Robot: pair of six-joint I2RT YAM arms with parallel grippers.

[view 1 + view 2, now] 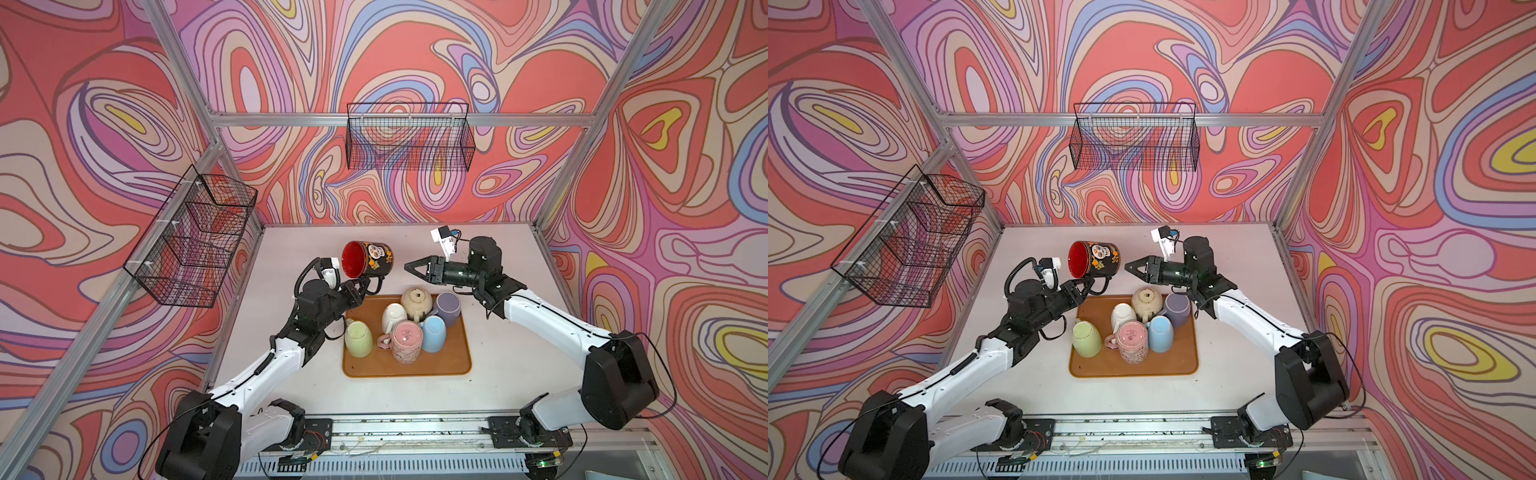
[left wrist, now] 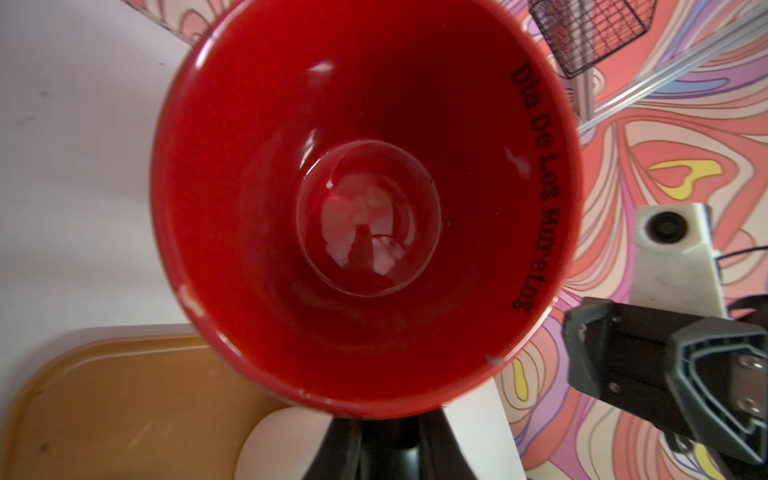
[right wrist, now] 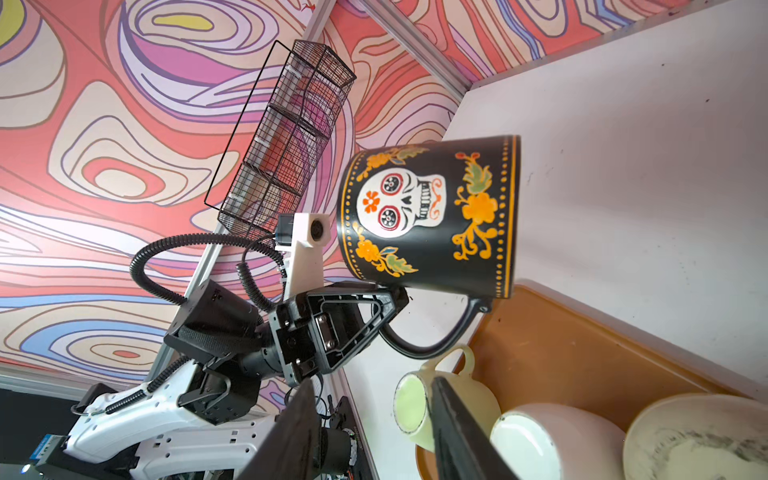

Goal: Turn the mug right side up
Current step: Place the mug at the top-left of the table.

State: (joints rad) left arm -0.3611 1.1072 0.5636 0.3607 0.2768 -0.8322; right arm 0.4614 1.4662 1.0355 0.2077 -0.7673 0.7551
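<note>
- Starting nearest, w/ the tray as dial centre and 12 = back wall: L arm (image 1: 266, 368) sits at 7 o'clock, R arm (image 1: 552, 320) at 4 o'clock.
- The tray (image 1: 407, 372) lies mid-worktop, w/ pastel cups crowded over most of it. The green cup (image 1: 358, 338) is at its 9 o'clock edge.
- The mug (image 1: 368, 259) (black, skull print, red inside) is in the air at approx 11 o'clock, just past the tray's far rim. It lies on its side: mouth to 9 o'clock, base to 3, handle (image 3: 432, 345) underneath.
- L jaws pinch the handle close to the mug wall; nothing else carries it.
- R jaws are spread and empty at the mug's 3 o'clock, level w/ its base, near but apart.
- Judgement: approx halfway thru the turn. To do it well, roll the L wrist slowly till the mouth faces up. Pinch firm, since a thin handle can pivot. R side should be out of the swing, or ready to steady the base if it sags.
- Set-down is prob best on bare worktop (image 1: 407, 237) at 12 o'clock, not over the cups.
- Farthest: side-wall basket (image 1: 195, 241) at 9 o'clock, back-wall basket (image 1: 409, 137) at 12, both well apart from the mug.
</note>
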